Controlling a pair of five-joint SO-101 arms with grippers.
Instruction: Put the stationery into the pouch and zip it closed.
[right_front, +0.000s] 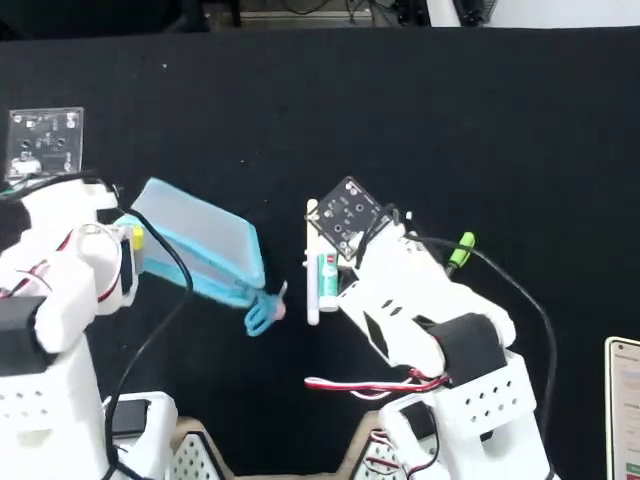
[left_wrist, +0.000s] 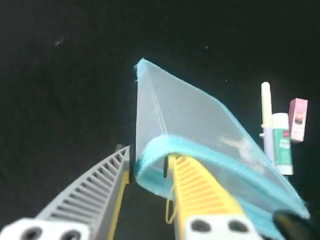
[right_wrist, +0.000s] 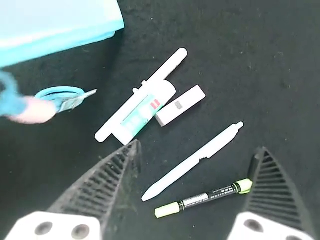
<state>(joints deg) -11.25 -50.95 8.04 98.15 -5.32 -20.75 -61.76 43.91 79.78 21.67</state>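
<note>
Left gripper (left_wrist: 149, 155) clamps pouch (left_wrist: 190, 120) rim, pouch tilted; right gripper (right_wrist: 197, 148) spread wide above pen (right_wrist: 200, 155).

I count on the worktop (right_front: 450, 120): one mesh pouch (right_front: 200, 235); two white pens, a long pen (right_wrist: 141, 94) and a click pen (right_wrist: 192, 161); one glue stick (right_wrist: 145, 112); one eraser (right_wrist: 180, 105); one green-capped marker (right_wrist: 204, 198).

From where I stand this is a robotics lab bench. A table draped in black cloth (right_front: 450, 120) carries a white plastic left robot arm (right_front: 60, 280) and its right twin (right_front: 430, 320) on perforated white bases (right_front: 490, 405). There is loose red, white and black wiring (right_front: 365, 385) and a clear square plate carrying a circuit board (right_front: 45, 140).
</note>
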